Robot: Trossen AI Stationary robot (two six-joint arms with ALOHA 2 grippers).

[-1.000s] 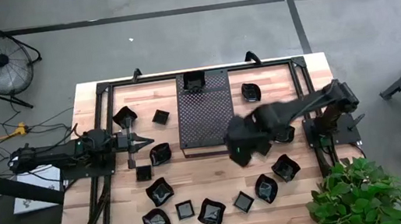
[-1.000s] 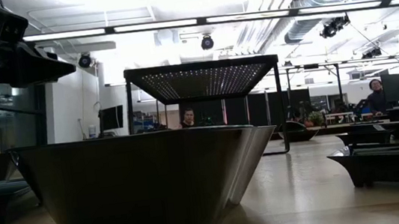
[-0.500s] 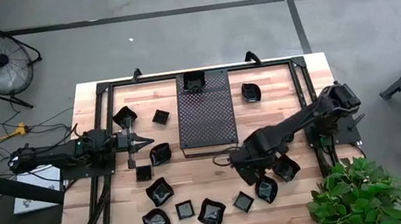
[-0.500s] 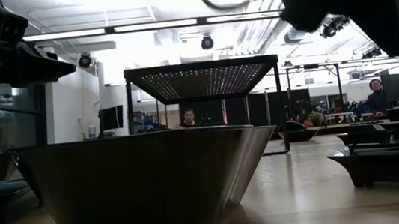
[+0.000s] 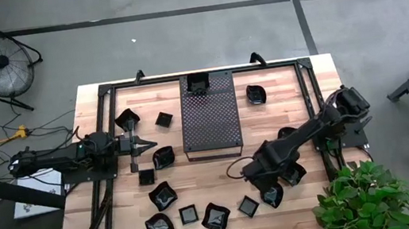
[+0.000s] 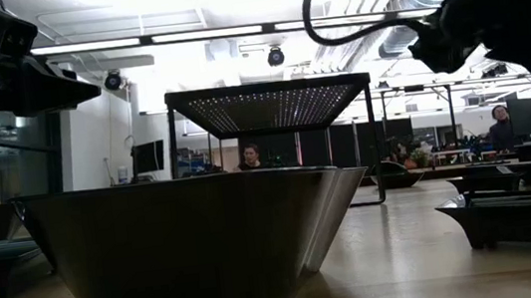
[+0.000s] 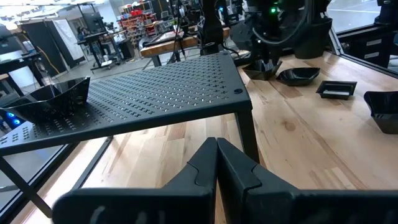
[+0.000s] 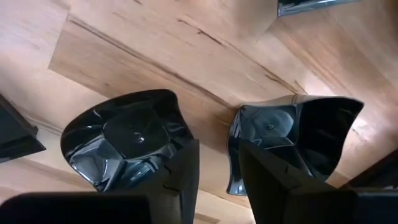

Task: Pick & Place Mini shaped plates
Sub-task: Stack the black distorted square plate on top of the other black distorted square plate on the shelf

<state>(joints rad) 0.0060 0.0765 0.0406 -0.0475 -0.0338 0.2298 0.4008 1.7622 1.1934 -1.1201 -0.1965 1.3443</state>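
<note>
Plates (image 8: 130, 146) lie just under my right gripper (image 8: 217, 165), one dish below each spread finger (image 8: 180, 174). I judge I should shift sideways to straddle one rim before closing. My left gripper (image 7: 216, 163) waits pressed shut beside the tray (image 7: 155, 93).

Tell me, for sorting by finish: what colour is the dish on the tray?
Glossy black dish, clearest in the left wrist view.

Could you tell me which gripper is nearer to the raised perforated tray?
Left. The left gripper sits shut beside the perforated tray; the right gripper hovers over plates farther off.
</note>
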